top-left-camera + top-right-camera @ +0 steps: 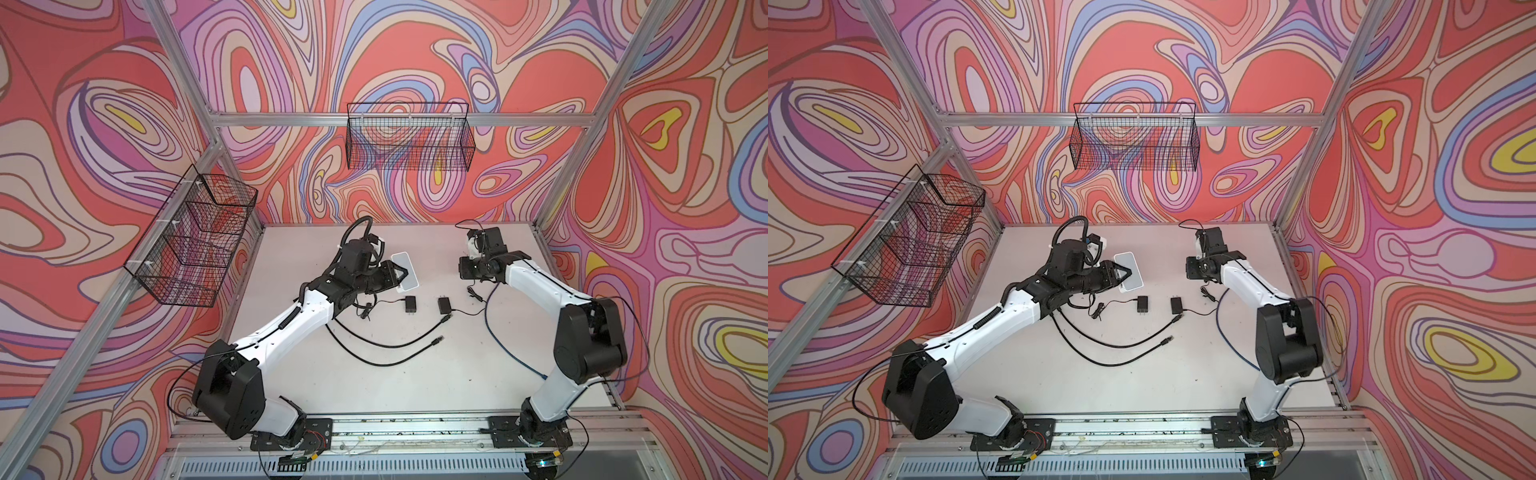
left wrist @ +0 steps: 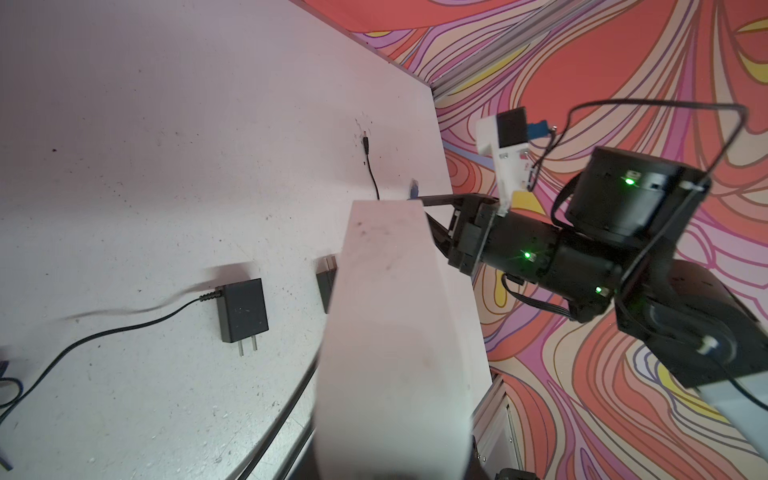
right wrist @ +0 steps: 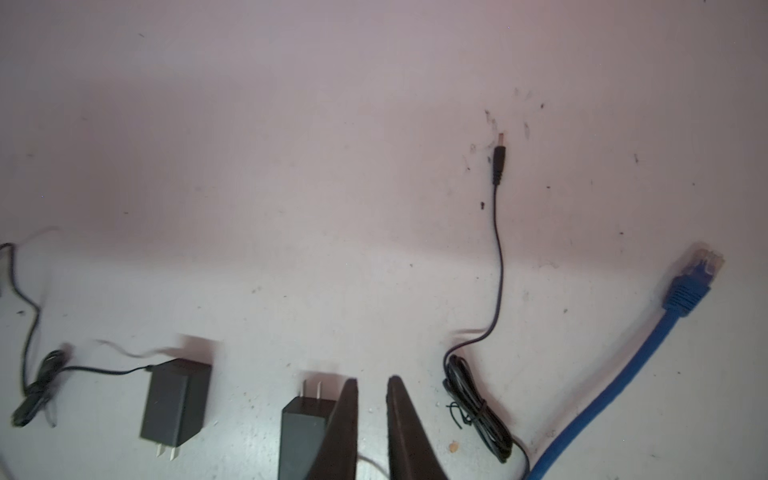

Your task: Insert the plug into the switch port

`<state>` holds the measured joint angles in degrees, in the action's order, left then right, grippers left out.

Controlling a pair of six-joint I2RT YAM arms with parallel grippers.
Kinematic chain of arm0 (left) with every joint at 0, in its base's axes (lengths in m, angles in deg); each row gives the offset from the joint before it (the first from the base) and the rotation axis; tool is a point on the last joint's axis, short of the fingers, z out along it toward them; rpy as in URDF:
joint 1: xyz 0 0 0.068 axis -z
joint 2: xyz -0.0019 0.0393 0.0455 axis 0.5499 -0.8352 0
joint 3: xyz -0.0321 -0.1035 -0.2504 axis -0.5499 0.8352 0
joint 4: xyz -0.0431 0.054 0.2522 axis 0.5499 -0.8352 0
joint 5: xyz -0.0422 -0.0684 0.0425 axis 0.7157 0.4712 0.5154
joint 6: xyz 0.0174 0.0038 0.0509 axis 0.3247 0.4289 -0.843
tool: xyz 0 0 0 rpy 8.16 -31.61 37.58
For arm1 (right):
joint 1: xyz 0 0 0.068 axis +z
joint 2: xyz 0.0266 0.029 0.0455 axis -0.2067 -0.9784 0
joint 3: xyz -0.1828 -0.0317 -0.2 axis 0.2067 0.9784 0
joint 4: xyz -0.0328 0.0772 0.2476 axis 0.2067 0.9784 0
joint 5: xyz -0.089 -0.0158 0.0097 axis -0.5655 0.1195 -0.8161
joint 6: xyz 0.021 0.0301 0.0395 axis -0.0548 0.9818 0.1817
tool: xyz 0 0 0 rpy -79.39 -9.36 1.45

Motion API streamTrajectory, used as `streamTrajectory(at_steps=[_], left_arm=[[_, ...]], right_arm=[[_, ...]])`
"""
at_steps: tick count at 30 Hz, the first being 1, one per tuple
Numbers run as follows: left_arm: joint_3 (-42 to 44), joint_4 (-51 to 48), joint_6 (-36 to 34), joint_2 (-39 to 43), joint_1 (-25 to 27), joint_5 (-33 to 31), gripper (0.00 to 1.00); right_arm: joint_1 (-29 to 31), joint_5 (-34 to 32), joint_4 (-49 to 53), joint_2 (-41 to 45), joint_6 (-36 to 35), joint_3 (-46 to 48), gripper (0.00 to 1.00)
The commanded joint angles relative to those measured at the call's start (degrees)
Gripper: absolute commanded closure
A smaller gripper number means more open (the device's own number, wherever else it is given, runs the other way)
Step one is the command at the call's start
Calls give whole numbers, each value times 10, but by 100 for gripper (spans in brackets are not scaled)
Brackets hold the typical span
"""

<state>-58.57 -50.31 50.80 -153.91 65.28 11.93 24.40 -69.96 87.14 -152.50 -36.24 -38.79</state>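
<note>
Right wrist view: blue plug [image 3: 692, 286] lies right of the parted, empty right fingers [image 3: 345, 428], axis pointing upper right; left fingers [image 1: 1128, 272] clamp the switch [image 1: 1136, 277].

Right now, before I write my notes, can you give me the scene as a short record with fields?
left claw: shut on the white switch
right claw: narrow gap, nothing between the jaws
blue plug: lies on the table, not held
black adapters: two, lying on the table
task state: plug not yet in the switch
</note>
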Motion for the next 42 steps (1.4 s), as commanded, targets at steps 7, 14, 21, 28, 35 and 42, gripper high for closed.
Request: streamTrajectory(at_steps=[7,14,21,28,35,42], left_arm=[[24,-9,-18,47,-9,-11,88],[30,-4,-19,44,-12,2,88],[42,-4,-22,54,-22,8,88],[52,4,-21,58,-34,19,89],[63,5,-21,69,-44,27,89],[72,6,-22,78,-49,34,89]], right_arm=[[0,-73,50,-48,54,-8,74],[-1,-97,77,-87,73,-29,65],[0,-106,85,-118,81,-44,59],[0,-114,97,-148,84,-63,74],[-1,-111,97,-142,93,-55,100],[17,-66,84,-64,49,-38,100]])
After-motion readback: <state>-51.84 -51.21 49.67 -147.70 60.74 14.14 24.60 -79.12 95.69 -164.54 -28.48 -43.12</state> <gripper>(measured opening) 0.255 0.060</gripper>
